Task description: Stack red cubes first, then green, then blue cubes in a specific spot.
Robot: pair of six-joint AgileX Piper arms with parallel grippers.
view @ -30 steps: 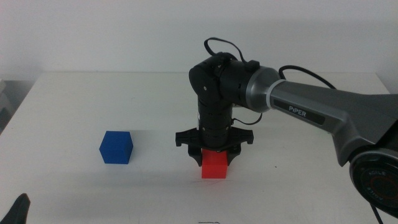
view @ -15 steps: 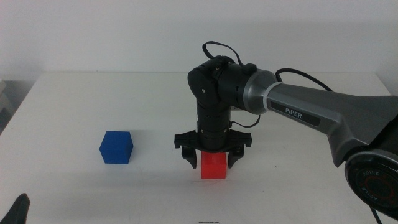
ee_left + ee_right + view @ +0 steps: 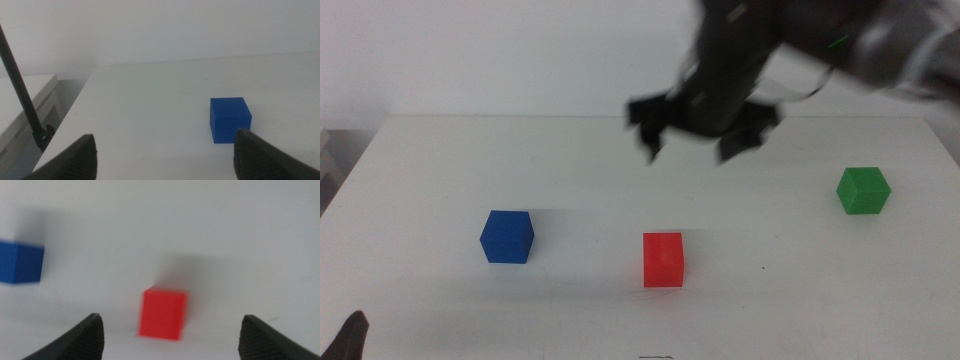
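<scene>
The red cube (image 3: 663, 259) sits alone on the white table near the front middle; it also shows in the right wrist view (image 3: 163, 314). The blue cube (image 3: 507, 236) sits to its left and shows in the left wrist view (image 3: 229, 119) and the right wrist view (image 3: 20, 261). The green cube (image 3: 863, 190) sits at the right. My right gripper (image 3: 700, 140) is open, empty and blurred, high above the table behind the red cube. My left gripper (image 3: 348, 335) waits at the front left corner, open and empty.
The white table (image 3: 580, 180) ends at a pale wall behind. A lower white surface and a black rod (image 3: 22, 95) lie beyond the table's left edge.
My right gripper has let go of the red cube and risen up and back, away from it. The green cube, hidden behind the arm before, now shows. The left arm has not moved.
</scene>
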